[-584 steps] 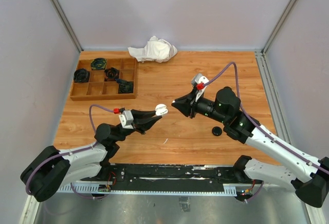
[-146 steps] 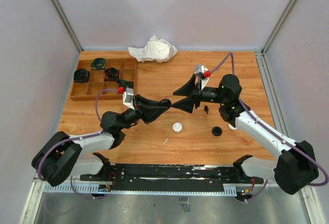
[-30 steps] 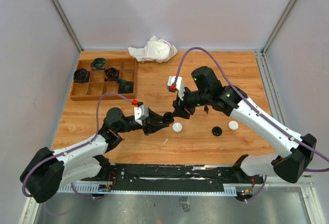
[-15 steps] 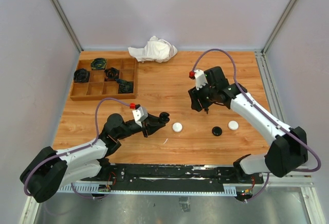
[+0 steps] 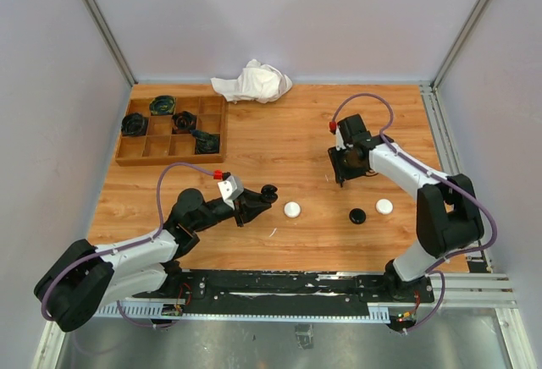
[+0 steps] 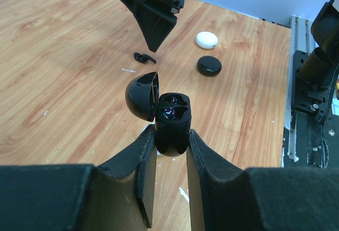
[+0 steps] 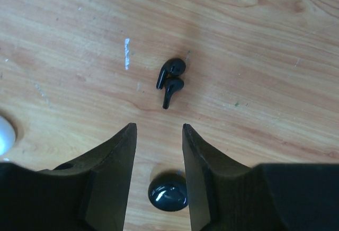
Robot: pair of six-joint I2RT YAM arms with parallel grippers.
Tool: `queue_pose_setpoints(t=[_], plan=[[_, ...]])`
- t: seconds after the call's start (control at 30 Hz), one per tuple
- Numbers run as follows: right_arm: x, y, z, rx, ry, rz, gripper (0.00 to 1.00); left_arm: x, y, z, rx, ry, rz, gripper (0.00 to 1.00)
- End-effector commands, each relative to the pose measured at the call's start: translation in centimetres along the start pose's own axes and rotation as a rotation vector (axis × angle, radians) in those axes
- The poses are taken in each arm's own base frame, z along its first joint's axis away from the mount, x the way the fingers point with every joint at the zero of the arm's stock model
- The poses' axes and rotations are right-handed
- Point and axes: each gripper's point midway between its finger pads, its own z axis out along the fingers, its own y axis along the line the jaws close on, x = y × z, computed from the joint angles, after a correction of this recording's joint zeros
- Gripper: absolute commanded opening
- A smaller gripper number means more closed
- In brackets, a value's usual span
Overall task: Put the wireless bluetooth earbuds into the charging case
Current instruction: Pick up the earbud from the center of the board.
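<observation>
Clearly, right wrist shows 2 earbuds (image 7: 170,82) touching below parted right gripper (image 7: 159,127); left gripper (image 6: 170,136) clamps case (image 6: 172,115).

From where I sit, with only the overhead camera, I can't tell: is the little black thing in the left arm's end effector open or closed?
Observer: Open. The left wrist camera shows the left end effector clamping a small glossy black charging case, its lid flipped back.
Operator: Anything inside?
Observer: Its two wells look empty.
Operator: What is the right arm over?
Observer: Its wrist camera shows two tiny black stemmed earbuds, touching, on the wooden table just ahead of the open right end effector.
</observation>
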Motion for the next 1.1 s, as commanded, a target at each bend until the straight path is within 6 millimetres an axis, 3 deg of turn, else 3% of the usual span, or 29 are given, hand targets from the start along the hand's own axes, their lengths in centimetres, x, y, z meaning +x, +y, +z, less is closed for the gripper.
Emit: queue_pose_setpoints(t=[0.0,0.5,1.07], plan=[[-0.9,-1.9,1.2,0.083,-0.026,0.081,0.4,-0.5,0.0,-0.1,-0.006,-0.021,0.028,0.0],[-0.8,-2.0,4.2,0.061,-0.005,0.14,0.31,-0.5,-0.1,0.0,0.001,-0.018,0.03,0.0],[1.6,-3.1,5.9,0.084,0.076,0.154,0.27,-0.3,-0.4,0.1,0.021,-0.01,0.02,0.0]])
